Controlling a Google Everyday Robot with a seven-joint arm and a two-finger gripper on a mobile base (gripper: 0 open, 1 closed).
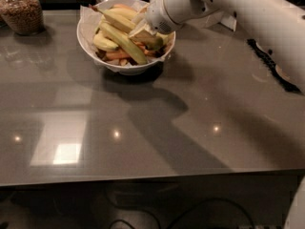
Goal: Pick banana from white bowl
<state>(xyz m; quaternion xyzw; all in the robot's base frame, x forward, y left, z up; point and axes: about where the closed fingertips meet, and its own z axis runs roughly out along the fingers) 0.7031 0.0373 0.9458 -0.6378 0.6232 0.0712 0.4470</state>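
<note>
- A large, round, deep white ceramic bowl (127,69), lined with white paper, stands toward the far side of a glossy grey countertop (143,142). A glass jar of brown nuggets (20,11) stands well apart at the far left.
- The long, gently curved yellow-green banana (121,41) lies diagonally across the heap in the bowl. It rests on other bananas and orange pieces, one end high at the rear left and the other low at the front right.
- A white robot arm reaches in from the right. Its pale gripper (144,32) sits over the bowl's right half, just beside or touching the banana's lower part. It is closed, but we cannot tell whether it has the fruit.
- We judge the step in hand to be securing the grasp. To do it well, we would grip across the banana's narrow width, nearer its middle than its tapering end.
- We would then lift straight up, slowly — the paper lining or neighbouring fruit could drag along.
</note>
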